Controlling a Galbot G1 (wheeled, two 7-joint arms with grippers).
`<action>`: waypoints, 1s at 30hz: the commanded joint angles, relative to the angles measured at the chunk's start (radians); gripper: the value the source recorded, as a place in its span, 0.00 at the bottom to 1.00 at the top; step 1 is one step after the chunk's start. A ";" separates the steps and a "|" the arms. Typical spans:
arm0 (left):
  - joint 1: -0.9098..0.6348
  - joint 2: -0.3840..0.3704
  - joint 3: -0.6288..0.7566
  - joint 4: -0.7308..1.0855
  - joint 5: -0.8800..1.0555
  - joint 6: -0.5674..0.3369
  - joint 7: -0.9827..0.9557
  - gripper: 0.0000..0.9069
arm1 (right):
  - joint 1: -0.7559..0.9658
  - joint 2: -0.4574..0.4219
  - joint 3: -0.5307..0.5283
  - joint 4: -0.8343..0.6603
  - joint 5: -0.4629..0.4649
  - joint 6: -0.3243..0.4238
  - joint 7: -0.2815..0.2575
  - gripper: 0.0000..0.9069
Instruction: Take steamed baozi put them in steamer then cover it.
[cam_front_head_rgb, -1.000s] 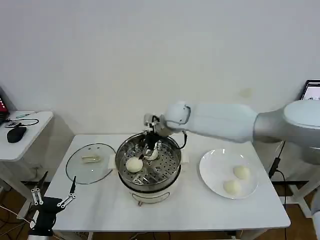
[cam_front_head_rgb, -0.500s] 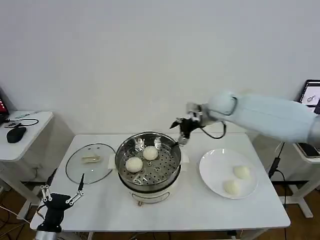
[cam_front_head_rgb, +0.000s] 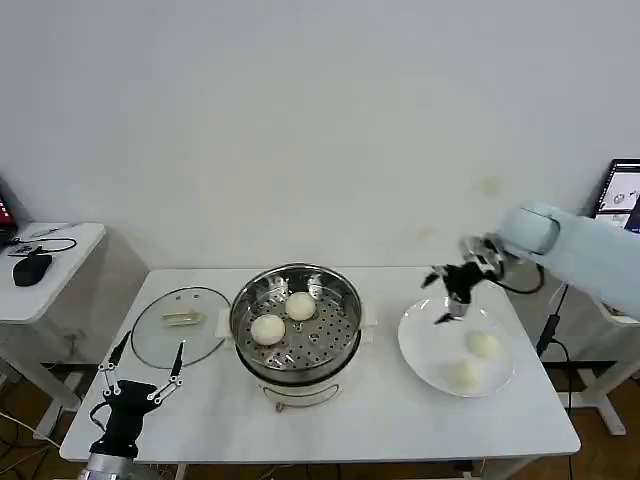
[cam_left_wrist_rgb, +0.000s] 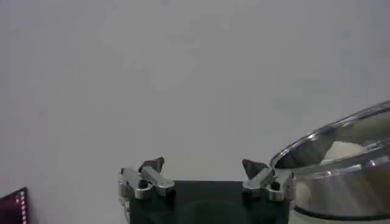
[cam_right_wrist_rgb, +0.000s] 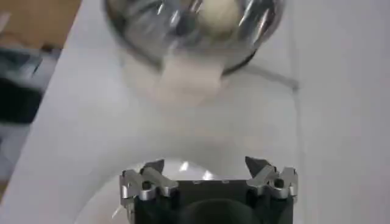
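You see: buns 4, two (cam_front_head_rgb: 268, 328) (cam_front_head_rgb: 301, 306) in the pot (cam_front_head_rgb: 296, 372), two (cam_front_head_rgb: 483, 344) (cam_front_head_rgb: 464, 374) on the plate (cam_front_head_rgb: 425, 340) | pots 1 | plates 1 | lids (cam_front_head_rgb: 180, 325) 1

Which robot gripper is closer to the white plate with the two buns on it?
The right one. The right gripper hangs open above the plate, close to its two buns. The left gripper is far off, open, by the table's front left corner near the glass lid.
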 joint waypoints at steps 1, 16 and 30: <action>-0.004 0.002 0.007 0.001 0.005 0.005 0.000 1.00 | -0.151 -0.048 0.074 -0.040 -0.229 0.049 -0.095 1.00; 0.001 -0.018 0.024 -0.005 0.030 0.008 -0.006 1.00 | -0.204 0.028 0.082 -0.085 -0.260 0.050 -0.117 1.00; 0.004 -0.030 0.050 -0.014 0.063 0.015 -0.008 1.00 | -0.256 0.036 0.129 -0.102 -0.254 0.048 -0.114 1.00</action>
